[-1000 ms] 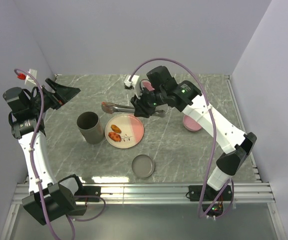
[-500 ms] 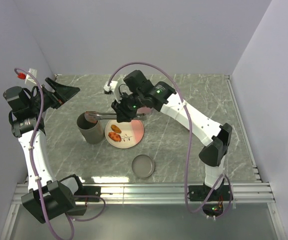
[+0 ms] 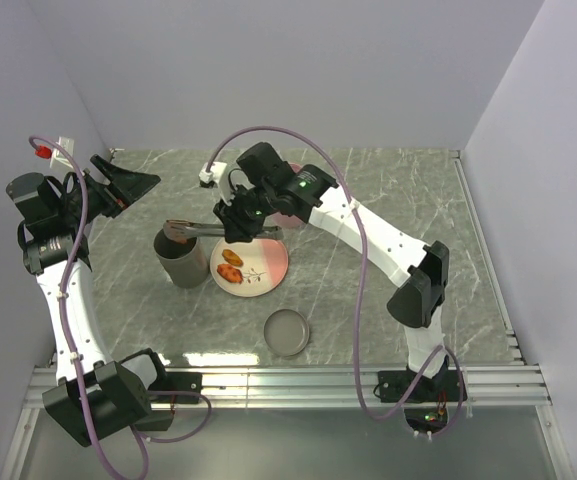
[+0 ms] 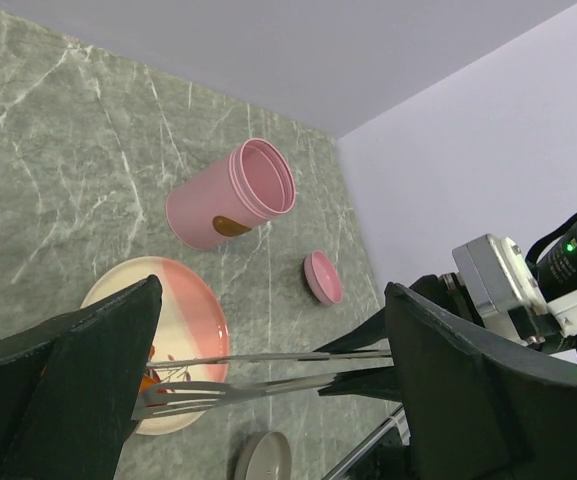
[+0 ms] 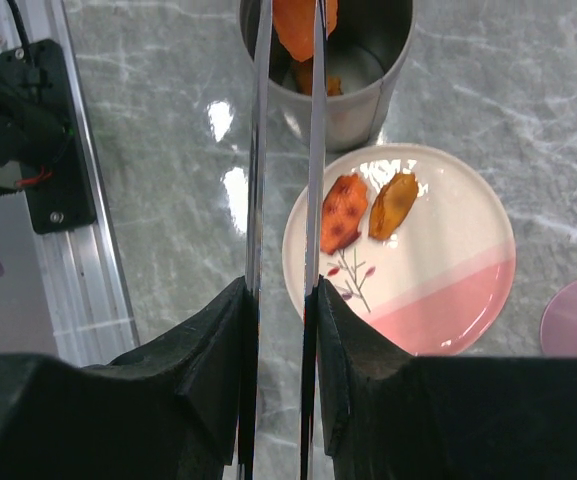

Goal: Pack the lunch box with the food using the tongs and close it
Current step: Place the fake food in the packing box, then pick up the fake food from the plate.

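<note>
Silver metal tongs (image 3: 200,230), pinched in right claw (image 3: 236,222), have swung leftward from mid-bench to over grey cylindrical lunch box (image 3: 180,262), orange-brown chunk (image 5: 303,22) nipped at tips. Release looks due. Two more chunks (image 5: 343,213) wait on pink-and-white plate (image 3: 271,262). Left claw (image 3: 123,183) spread wide, far-left corner.

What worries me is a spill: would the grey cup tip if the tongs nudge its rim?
Probably tippy: the grey cup stands taller than wide, and the tongs would push high up. Its wall looks thin, so likely light; the little food inside adds scant ballast. On the smooth table it might just slide.
</note>
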{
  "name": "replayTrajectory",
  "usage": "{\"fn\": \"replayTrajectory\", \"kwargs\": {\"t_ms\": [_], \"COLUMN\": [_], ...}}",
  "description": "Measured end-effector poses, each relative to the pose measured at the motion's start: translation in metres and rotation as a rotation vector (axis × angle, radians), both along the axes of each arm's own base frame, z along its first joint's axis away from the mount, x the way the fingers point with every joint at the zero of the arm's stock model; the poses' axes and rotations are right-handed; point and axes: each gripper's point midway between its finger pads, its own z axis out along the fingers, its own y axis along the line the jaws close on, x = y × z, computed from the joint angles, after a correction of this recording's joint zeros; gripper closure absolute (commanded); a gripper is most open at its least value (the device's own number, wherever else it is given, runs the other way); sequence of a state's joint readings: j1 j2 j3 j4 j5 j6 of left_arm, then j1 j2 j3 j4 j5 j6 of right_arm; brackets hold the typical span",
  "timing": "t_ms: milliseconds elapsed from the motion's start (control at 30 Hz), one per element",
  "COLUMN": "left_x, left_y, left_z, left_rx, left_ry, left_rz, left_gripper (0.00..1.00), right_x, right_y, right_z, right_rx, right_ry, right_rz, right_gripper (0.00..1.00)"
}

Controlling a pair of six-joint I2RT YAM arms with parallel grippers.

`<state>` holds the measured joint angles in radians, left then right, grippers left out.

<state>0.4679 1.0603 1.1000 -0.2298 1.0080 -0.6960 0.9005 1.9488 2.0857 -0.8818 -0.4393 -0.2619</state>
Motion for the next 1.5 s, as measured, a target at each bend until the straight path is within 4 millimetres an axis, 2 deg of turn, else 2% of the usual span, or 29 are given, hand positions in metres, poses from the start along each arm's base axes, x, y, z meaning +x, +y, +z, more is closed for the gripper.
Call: {"fn": "replayTrajectory", "kwargs": {"t_ms": [67, 333, 533, 667, 767, 867, 967, 1100, 1200, 1500], "left_x": [0.0, -0.001, -0.001, -0.001, -0.001, -0.002, -0.003, -0.002, -0.002, -0.002], "left_y": [0.0, 0.0, 0.0, 0.0, 0.0, 0.0, -0.001, 0.0, 0.0, 0.0], "left_z": [0.0, 0.005, 0.007, 0.007, 0.007, 0.01, 0.018, 0.025, 0.025, 0.024], "left_rx": [0.001, 0.018, 0.02, 0.021, 0.022, 0.028, 0.039, 0.048, 0.045, 0.049], "left_ry": [0.002, -0.01, -0.015, -0.015, -0.017, -0.021, -0.041, -0.065, -0.063, -0.061], "left_rz": [0.0, -0.002, -0.002, -0.002, -0.001, 0.001, 0.001, 0.001, 0.002, 0.006], "left_gripper": [0.01, 0.0, 0.01, 0.01, 0.01, 0.0, 0.01, 0.01, 0.0, 0.0], "right_x": [0.003, 0.005, 0.003, -0.008, -0.019, -0.02, -0.011, -0.004, 0.0, 0.022], "right_y": [0.004, 0.008, 0.005, -0.015, -0.041, -0.068, -0.095, -0.118, -0.12, -0.11], "right_z": [-0.001, -0.007, -0.001, 0.008, 0.013, 0.012, -0.002, -0.042, -0.065, -0.122], "right_rx": [0.006, -0.002, 0.007, 0.006, 0.006, 0.003, -0.023, -0.116, -0.175, -0.282], "right_ry": [-0.003, 0.004, -0.009, -0.019, -0.02, -0.016, -0.01, 0.024, 0.046, 0.083], "right_rz": [-0.003, -0.009, -0.012, -0.024, -0.039, -0.079, -0.144, -0.209, -0.224, -0.267], "right_gripper": [0.58, 0.45, 0.44, 0.44, 0.45, 0.46, 0.47, 0.49, 0.5, 0.48]}}
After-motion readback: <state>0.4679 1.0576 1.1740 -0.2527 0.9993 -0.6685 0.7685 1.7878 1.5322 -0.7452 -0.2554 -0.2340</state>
